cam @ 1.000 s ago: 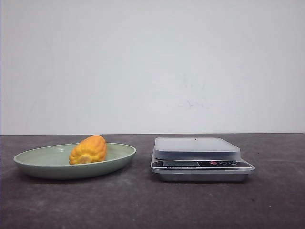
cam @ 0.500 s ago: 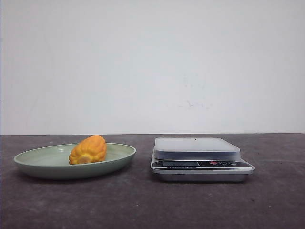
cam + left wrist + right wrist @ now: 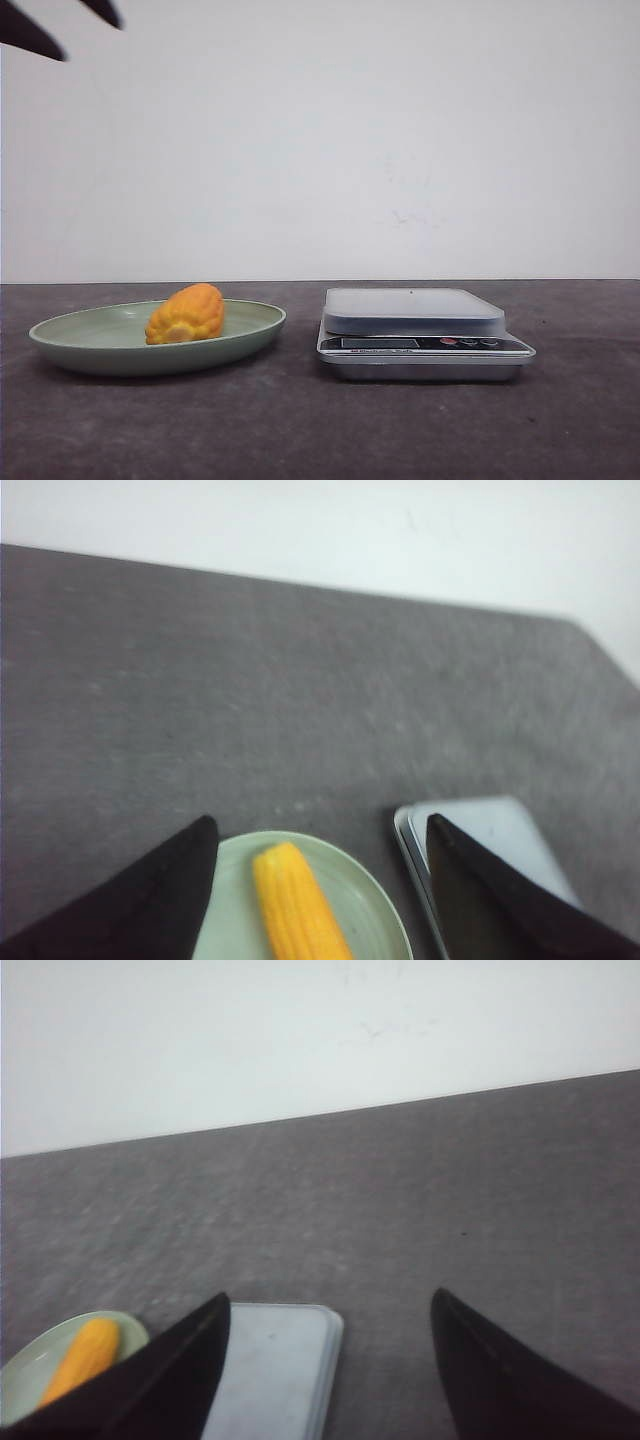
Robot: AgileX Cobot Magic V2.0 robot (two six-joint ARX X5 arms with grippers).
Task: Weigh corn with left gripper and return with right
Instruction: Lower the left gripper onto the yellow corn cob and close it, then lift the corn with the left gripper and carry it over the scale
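A plain white wall stands behind a dark grey table (image 3: 300, 430). On the left part of the table lies a shallow pale green plate (image 3: 60, 345), and the corn (image 3: 185, 314) rests on it, a little right of the plate's middle, with its paler cut end turned toward the near side. Just beside the plate, on the right, stands a kitchen scale (image 3: 425, 345) with a bare grey platform; plate and scale do not touch.

The left gripper (image 3: 315, 880) hangs high above the plate with its fingers spread apart and nothing between them. In the front view only its tips show, at the upper left corner. The right gripper (image 3: 330, 1360) is also spread apart and holds nothing; it looks down at the scale and one edge of the plate.

The corn is not yet picked, so the risks are ahead. The cob is long and narrow, and it probably rolls easily on the curved plate if one finger touches it first. If the fingers close along its length and not across it, the corn may slip out. A too deep descent may press the plate rim and tip or push the plate toward the scale.
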